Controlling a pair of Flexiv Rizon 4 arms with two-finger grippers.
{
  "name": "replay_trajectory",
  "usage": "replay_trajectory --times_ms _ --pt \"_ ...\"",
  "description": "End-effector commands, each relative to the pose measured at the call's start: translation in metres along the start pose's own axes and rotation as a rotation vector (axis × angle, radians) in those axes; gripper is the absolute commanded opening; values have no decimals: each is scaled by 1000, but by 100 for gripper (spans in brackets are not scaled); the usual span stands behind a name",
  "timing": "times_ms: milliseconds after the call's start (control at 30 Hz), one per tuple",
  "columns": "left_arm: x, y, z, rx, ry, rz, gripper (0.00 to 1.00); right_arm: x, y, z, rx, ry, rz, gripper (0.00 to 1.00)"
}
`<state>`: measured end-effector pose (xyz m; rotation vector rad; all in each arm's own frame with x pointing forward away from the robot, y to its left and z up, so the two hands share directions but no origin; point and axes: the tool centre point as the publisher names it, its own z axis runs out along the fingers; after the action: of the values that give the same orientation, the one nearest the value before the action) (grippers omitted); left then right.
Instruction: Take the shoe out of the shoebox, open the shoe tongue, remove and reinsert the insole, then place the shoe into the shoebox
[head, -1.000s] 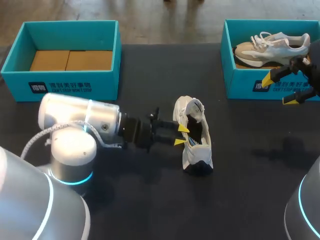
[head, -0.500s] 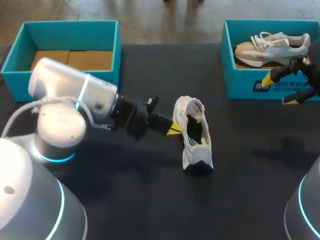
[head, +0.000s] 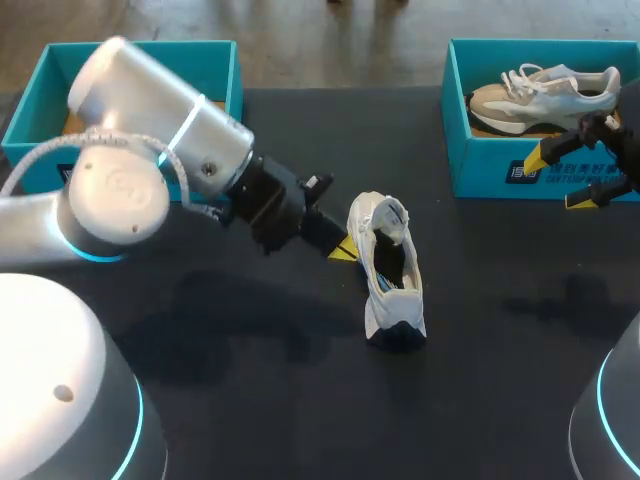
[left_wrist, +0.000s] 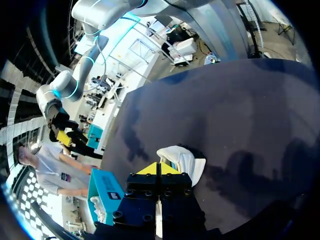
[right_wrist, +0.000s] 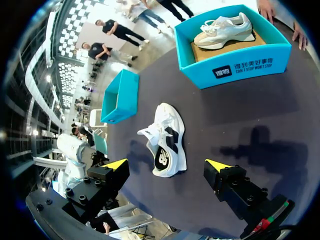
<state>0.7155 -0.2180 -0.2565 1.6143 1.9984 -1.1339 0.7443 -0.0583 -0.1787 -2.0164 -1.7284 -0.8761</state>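
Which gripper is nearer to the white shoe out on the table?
Left. The left gripper sits shut just beside the white shoe; the right gripper hangs open far off, by the right shoebox.

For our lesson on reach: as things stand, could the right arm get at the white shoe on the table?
Probably yes. The right gripper hovers open by the right shoebox, with bare table between it and the shoe; the left gripper is on the shoe's far side.

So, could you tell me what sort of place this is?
Probably a robot lab bench for shoe handling: a black table, two teal shoeboxes, and a white shoe beside my left gripper.
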Motion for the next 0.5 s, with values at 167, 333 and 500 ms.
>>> replay_trajectory --times_ms 167,333,500 --pt "-14 -11 -14 28 400 56 0 1 0 0 -1 -4 2 100" --pt "-11 -14 -15 46 452 54 0 1 0 0 -1 -4 2 100" --pt "-8 -17 -17 40 573 129 0 1 0 0 -1 -4 2 100"
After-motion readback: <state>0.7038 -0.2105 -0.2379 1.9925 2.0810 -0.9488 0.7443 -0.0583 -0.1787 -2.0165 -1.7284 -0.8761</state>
